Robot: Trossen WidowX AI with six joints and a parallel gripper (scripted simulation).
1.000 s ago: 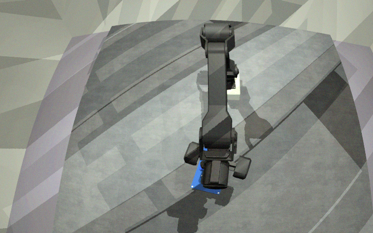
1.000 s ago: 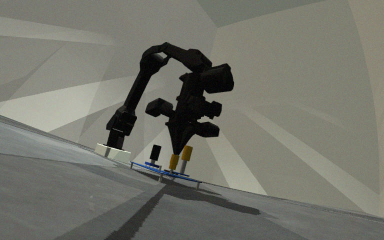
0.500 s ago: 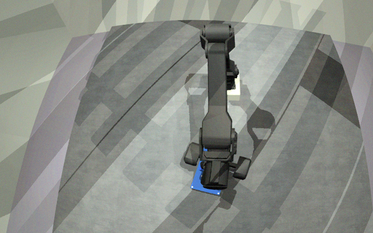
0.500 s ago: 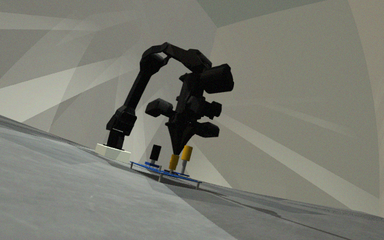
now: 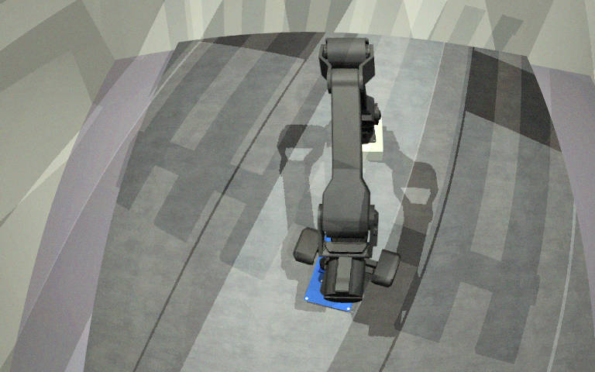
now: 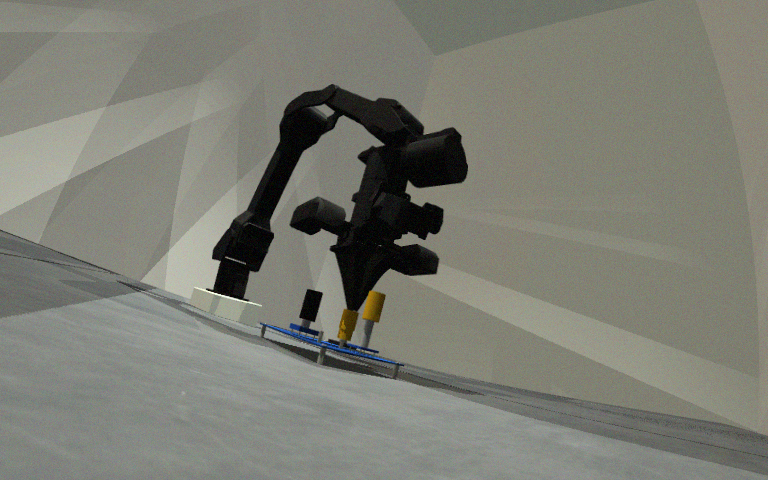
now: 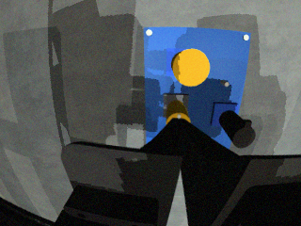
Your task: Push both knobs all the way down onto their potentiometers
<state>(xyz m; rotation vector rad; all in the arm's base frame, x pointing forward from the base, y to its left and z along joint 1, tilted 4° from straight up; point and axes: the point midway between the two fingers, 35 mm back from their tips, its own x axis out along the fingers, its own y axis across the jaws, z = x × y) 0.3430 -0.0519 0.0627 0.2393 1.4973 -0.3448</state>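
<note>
Pincer (image 6: 355, 306) is pressed together with nothing between its fingers, tip planted right on top of the nearer yellow knob (image 6: 347, 324). That knob sits low on the blue circuit board (image 6: 370, 356). Just beyond it on the board, the second yellow knob (image 6: 373, 306) rides higher on its shaft. A black knob (image 6: 310, 304) stands toward the board's end nearest the arm's white base (image 6: 226, 305).
</note>
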